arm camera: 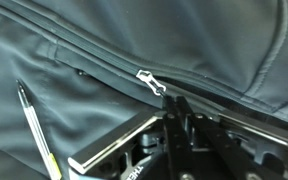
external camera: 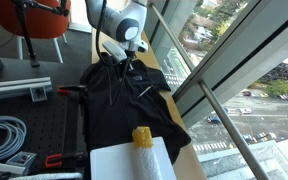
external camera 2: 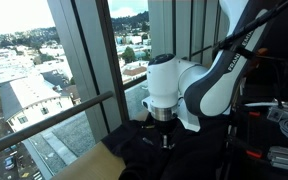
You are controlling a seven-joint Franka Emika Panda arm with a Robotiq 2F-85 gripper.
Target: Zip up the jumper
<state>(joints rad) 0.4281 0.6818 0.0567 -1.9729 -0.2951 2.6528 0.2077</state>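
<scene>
The black jumper (external camera: 124, 100) lies spread on the table beside the window and shows in both exterior views (external camera 2: 189, 158). In the wrist view its fabric (arm camera: 84, 50) fills the frame, with the front zip running diagonally and the silver zip pull (arm camera: 149, 80) on it. My gripper (external camera: 120, 56) points down at the collar end of the jumper (external camera 2: 164, 137). In the wrist view its fingers (arm camera: 172, 100) are pressed together, with the end of the zip pull at their tips.
A pen (arm camera: 34, 130) lies on the jumper, left of the zip. A yellow object (external camera: 142, 137) stands on a white block (external camera: 124, 162) at the near end. Red-handled clamps (external camera: 54, 158) and coiled cables (external camera: 4, 130) lie beside the jumper. Window glass and a railing (external camera: 219, 110) border the table.
</scene>
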